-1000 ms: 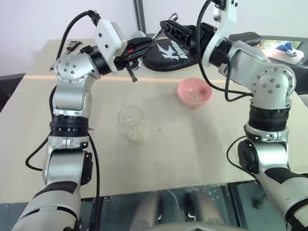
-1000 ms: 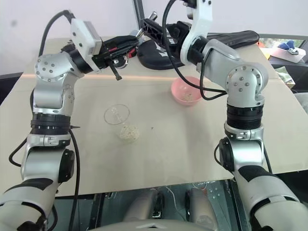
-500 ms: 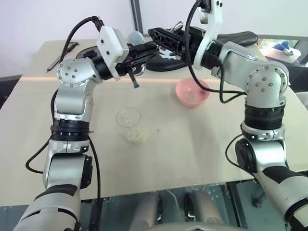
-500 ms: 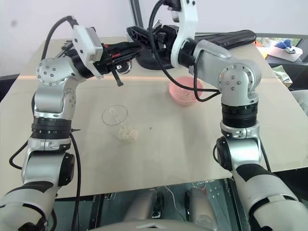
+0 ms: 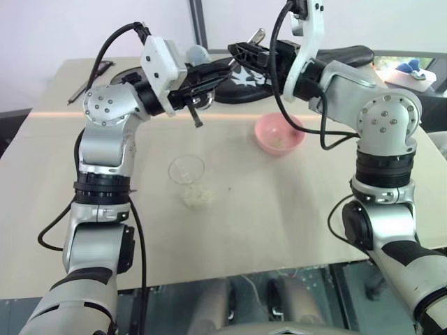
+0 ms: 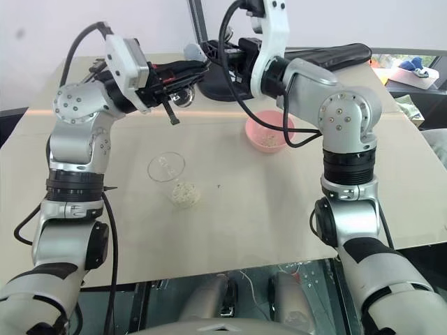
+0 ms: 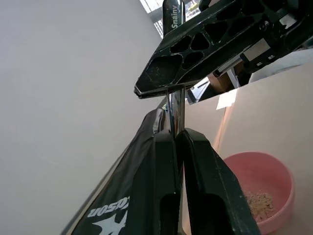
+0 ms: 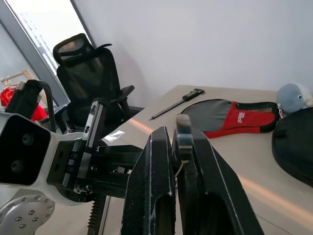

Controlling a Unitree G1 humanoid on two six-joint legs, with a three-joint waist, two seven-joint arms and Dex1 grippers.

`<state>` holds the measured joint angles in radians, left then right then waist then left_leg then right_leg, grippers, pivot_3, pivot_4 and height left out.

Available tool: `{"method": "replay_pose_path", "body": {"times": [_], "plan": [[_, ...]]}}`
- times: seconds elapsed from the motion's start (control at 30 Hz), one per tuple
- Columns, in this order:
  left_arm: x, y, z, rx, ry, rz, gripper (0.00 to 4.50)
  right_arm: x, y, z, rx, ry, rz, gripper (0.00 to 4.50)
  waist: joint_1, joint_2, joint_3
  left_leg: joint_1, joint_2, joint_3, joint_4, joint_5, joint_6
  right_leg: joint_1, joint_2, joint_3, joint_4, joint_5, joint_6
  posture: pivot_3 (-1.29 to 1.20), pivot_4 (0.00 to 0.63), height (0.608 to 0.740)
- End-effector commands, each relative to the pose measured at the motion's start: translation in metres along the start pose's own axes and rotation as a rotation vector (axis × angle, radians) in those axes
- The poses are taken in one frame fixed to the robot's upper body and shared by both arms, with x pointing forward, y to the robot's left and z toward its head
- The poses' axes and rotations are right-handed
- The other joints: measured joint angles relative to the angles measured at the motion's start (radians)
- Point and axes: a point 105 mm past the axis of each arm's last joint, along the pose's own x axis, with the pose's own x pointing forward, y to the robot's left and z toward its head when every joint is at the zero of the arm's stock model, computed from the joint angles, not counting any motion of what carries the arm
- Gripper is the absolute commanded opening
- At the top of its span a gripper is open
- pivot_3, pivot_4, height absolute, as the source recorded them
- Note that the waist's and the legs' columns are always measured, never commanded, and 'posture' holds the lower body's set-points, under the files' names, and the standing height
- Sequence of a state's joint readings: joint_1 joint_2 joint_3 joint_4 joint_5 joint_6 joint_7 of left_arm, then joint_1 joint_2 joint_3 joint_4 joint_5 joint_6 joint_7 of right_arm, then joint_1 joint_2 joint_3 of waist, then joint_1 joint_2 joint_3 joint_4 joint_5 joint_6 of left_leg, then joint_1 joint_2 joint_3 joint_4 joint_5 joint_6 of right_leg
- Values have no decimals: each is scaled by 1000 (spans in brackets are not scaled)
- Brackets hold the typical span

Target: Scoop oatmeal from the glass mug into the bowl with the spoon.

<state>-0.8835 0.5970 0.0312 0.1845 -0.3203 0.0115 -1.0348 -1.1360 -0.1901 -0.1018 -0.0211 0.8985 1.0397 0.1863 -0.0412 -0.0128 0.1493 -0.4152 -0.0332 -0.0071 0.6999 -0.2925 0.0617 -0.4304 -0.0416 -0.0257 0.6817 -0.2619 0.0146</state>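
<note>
Two arms are raised over a wide beige surface point(image 5: 293, 209), meeting above its far half. Largest of the bystanders is a black bag with white lettering point(image 5: 248, 80) at the far edge, its narrow end to the right. In the right wrist view a black office chair point(image 8: 90, 73) stands beyond the surface, with a red and black pouch point(image 8: 234, 119), a grey plush toy point(image 8: 293, 95) and a black-and-metal caliper point(image 8: 178, 102) lying on its far part.

On the right half sits the pink bowl point(image 5: 281, 135), some oat flakes in its bottom. The glass mug point(image 5: 187, 169) stands well apart from it, nearer the left arm, with a small heap of oatmeal point(image 5: 198, 196) inside it, at the bottom.

Nothing stands between mug and bowl.

Left gripper point(image 5: 222, 72) points level toward the right one, its fingers point(image 7: 205, 166) closed on the spoon point(image 7: 174, 105); the handle runs up between them, and the spoon's round end shows beneath the wrist in the head views. Right gripper point(image 5: 237, 50) reaches in from the opposite side, fingers point(image 8: 156, 176) shut on the spoon's handle tip, which pokes up past them.
</note>
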Motion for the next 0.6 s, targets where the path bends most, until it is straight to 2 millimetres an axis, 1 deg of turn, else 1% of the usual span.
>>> {"method": "replay_pose_path", "body": {"times": [0.03,0.07,0.1,0.17,0.2,0.23,0.3,0.37,0.47,0.5,0.53,0.57,0.6], "plan": [[-8,2,17,-18,-53,-4,1008,-6,5,28,4,-93,16,0,0,0,0,0,0,0,0,0,0,0,0,0,0,0,0,0,150,740],[-10,6,17,-44,-57,24,1498,-8,-1,32,21,-107,-4,0,0,0,0,0,0,0,0,0,0,0,0,0,0,0,0,0,150,740],[-13,10,18,-85,-61,52,1870,-10,-7,36,40,-121,-28,0,0,0,0,0,0,0,0,0,0,0,0,0,0,0,0,0,150,740],[-28,20,21,-221,-62,117,3088,-18,-23,46,76,-158,-85,0,0,0,0,0,0,0,0,0,0,0,0,0,0,0,0,0,150,740],[-39,22,19,-286,-47,130,3357,-22,-29,50,86,-171,-108,0,-1,0,0,0,0,0,0,0,0,0,0,0,0,0,0,0,150,740],[-50,24,16,-330,-26,151,3797,-27,-33,53,94,-179,-125,0,-4,0,0,0,0,0,0,0,0,0,0,0,0,0,0,0,150,740],[-74,25,10,-421,15,203,3797,-35,-40,55,102,-188,-156,0,-9,1,0,0,0,0,0,0,0,0,0,1,0,0,0,0,150,740],[-103,16,-1,-484,97,245,3797,-45,-49,55,129,-198,-188,0,-9,1,1,1,1,0,-2,0,0,-1,1,2,-1,0,0,0,150,740],[-147,-10,-24,-558,256,272,3797,-57,-55,51,160,-202,-215,0,-19,2,1,2,1,0,-3,0,0,-1,1,5,-1,0,0,0,150,740],[-156,-16,-29,-569,292,277,3797,-59,-56,50,167,-201,-219,0,-18,2,1,2,1,0,-4,0,0,-1,1,5,-2,0,0,0,150,740],[-169,-29,-39,-585,355,288,3797,-61,-55,46,174,-197,-221,0,0,2,1,2,1,0,-4,0,0,-1,1,5,-1,0,0,0,150,740],[-179,-40,-48,-594,408,287,3797,-63,-54,43,183,-194,-221,0,0,3,1,1,1,-1,-2,0,0,-1,1,4,-1,0,0,0,150,740],[-184,-52,-55,-598,448,278,3797,-64,-53,40,193,-193,-217,0,-1,4,0,3,1,0,-3,0,0,0,1,6,-1,0,0,0,150,740]]}}
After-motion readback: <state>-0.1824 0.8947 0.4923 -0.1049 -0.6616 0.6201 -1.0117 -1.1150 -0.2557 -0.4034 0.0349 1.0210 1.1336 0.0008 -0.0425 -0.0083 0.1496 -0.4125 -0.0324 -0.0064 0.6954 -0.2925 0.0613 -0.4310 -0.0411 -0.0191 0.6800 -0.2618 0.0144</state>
